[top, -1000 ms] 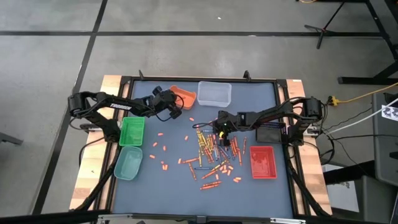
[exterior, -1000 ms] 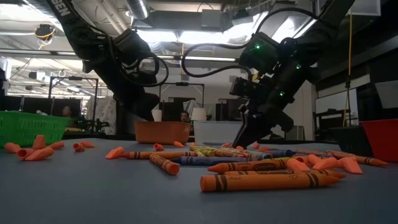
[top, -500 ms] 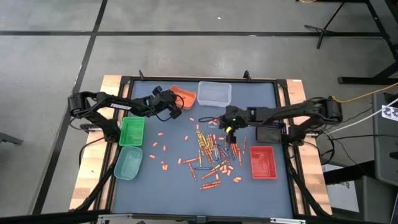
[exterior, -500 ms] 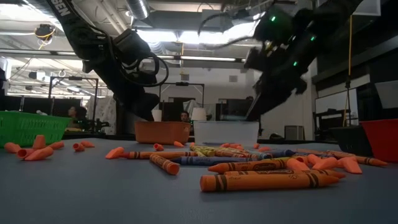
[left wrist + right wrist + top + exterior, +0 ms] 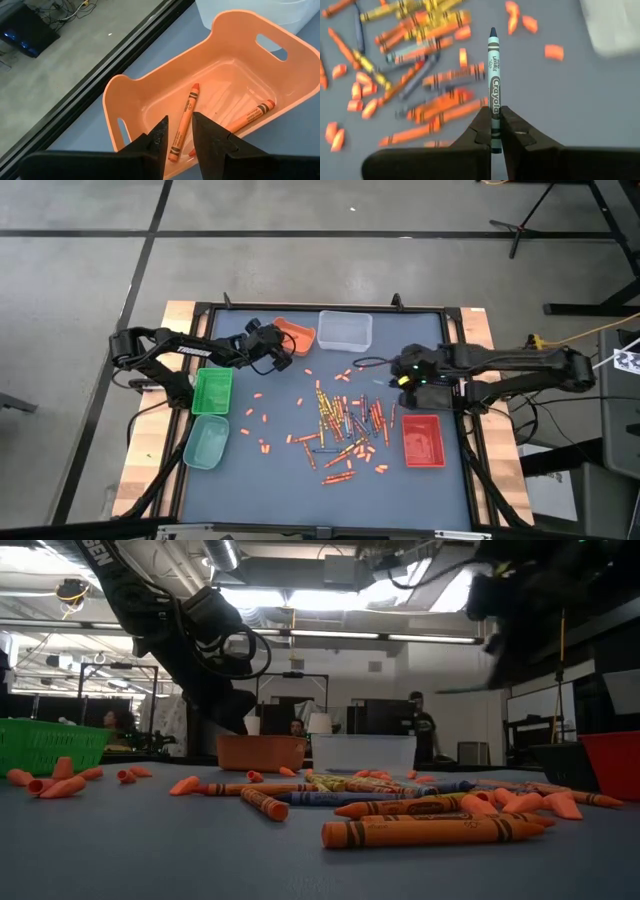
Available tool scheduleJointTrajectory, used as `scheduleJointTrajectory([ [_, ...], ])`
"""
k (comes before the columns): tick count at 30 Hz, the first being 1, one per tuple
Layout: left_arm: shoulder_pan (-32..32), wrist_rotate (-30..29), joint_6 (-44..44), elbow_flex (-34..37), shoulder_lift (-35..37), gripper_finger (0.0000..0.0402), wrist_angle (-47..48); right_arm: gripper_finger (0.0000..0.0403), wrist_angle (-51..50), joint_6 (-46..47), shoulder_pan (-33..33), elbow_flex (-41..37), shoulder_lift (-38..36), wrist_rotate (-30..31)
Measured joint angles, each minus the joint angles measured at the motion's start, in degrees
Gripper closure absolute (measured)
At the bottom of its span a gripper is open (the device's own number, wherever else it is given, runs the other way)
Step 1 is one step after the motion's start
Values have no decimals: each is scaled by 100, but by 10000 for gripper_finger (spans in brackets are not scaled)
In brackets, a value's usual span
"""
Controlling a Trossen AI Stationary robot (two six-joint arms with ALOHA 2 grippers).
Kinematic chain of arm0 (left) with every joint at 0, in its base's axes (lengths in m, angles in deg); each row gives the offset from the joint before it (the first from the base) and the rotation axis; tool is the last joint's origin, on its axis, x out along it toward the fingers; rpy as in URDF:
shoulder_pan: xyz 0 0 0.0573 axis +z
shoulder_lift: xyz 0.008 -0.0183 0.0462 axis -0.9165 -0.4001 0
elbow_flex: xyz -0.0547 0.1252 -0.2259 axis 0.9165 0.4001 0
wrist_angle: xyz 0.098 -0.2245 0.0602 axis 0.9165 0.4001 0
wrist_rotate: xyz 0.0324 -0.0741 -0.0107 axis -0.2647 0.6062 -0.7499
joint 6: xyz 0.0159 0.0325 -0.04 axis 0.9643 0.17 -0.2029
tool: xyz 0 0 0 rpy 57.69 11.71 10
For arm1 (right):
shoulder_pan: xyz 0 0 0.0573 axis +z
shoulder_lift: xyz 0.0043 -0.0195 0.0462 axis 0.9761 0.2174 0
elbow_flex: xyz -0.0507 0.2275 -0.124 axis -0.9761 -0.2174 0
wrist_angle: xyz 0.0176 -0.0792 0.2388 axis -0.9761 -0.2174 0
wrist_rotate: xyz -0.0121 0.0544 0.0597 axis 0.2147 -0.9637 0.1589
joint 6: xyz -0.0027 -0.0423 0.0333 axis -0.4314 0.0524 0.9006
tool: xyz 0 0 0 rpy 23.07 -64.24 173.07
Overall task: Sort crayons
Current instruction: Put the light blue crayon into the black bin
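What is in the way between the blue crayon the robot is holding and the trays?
Nothing visible. The right gripper is shut on the blue-grey crayon, lifted above the pile of loose crayons on the table. The red tray and the clear tray sit open with no cover; which tray takes it can't be told.

Crayons [image 5: 345, 425]: loose pile of orange, yellow and dark blue-grey sticks lying flat at mid-bench, pointing every which way, with short orange stubs [image 5: 262, 420] scattered apart on the left arm's side. One dark blue-grey crayon [image 5: 493, 90] is clamped near its butt end in the right gripper [image 5: 493, 131], tip pointing away, above the pile. Two orange crayons [image 5: 184, 122] lie flat in the orange tray [image 5: 130, 92].
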Motion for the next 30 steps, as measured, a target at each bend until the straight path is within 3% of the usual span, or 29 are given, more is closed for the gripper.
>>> scheduleJointTrajectory([
  [7,0,1,0,0,0,329,-2,388,-1584,903,0,2,-451,11],
  [18,0,1,0,0,0,329,-2,388,-3201,1675,0,2,-484,61],
  [30,0,2,16,0,0,329,-393,363,-3452,1758,0,2,-484,62],
])
